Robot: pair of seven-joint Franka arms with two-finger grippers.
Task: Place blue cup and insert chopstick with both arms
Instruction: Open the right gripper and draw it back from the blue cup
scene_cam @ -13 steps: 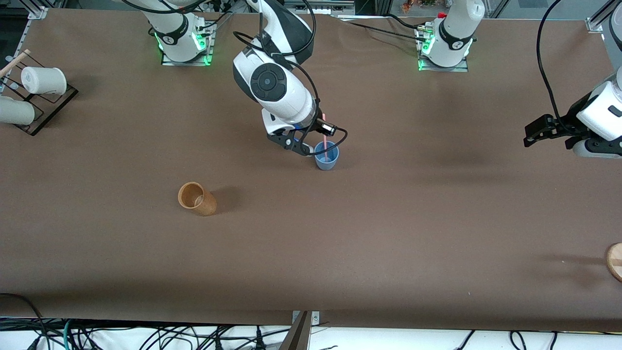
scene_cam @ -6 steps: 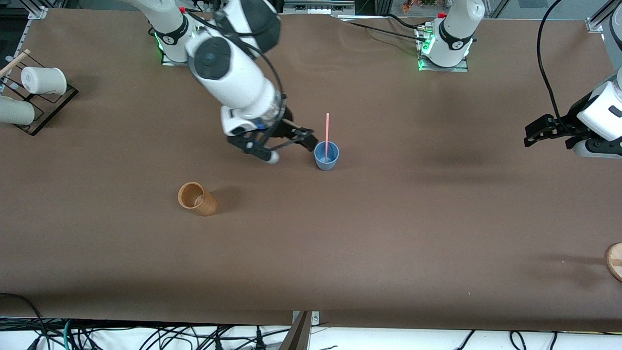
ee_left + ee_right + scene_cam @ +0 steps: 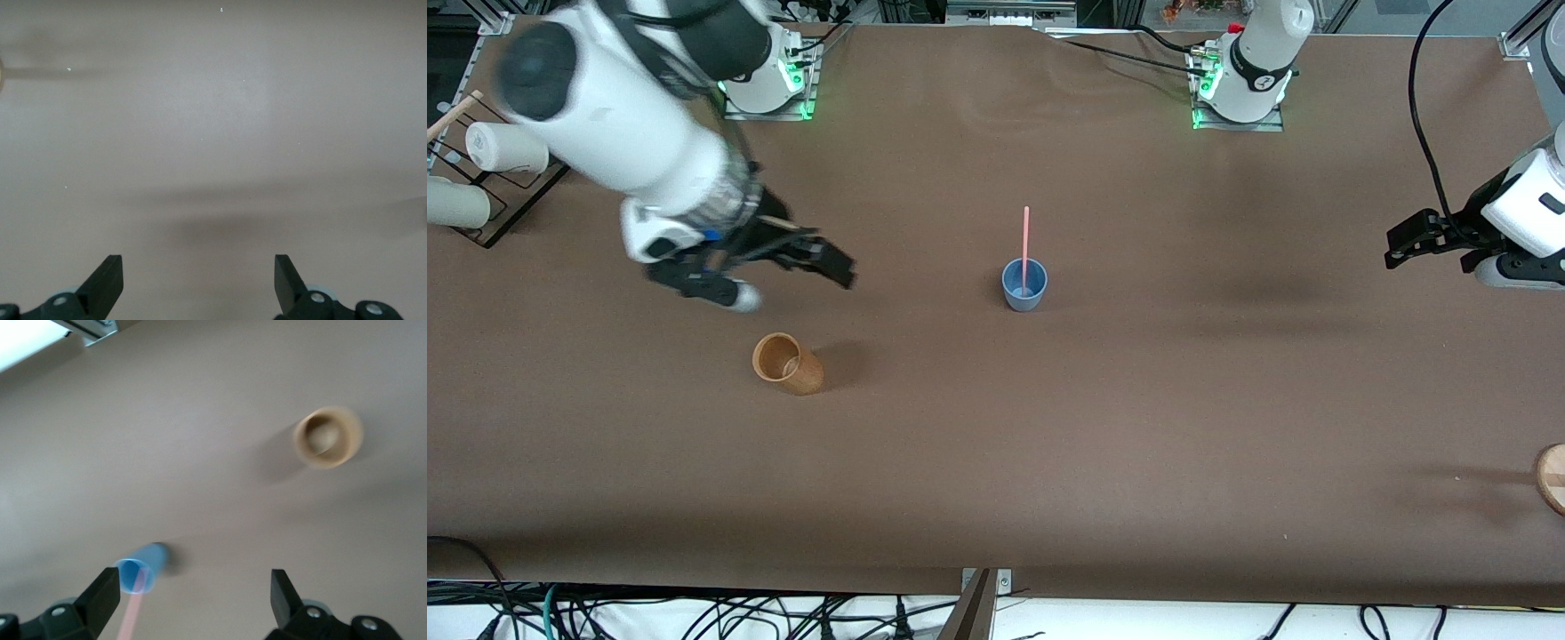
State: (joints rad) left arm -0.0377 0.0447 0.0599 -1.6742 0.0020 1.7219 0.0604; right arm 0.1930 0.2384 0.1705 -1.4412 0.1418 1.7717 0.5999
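The blue cup (image 3: pixel 1024 284) stands upright mid-table with the chopstick (image 3: pixel 1025 240) standing in it. The right gripper (image 3: pixel 787 271), spread wide and empty, hangs above the tan cup (image 3: pixel 786 364). The left gripper (image 3: pixel 1405 242) waits open over its table end.

We see two big white arms. The right arm (image 3: pixel 631 133) has fat round white parts with dark grey joints and a black gripper (image 3: pixel 783 267) at its end. The left arm (image 3: pixel 1525 209) is white too, with a black gripper (image 3: pixel 1414 240) and thin black cables looping over it. Green lights glow at both bases. Small pale round bits, maybe screws, sit by the black fingers (image 3: pixel 107 280).
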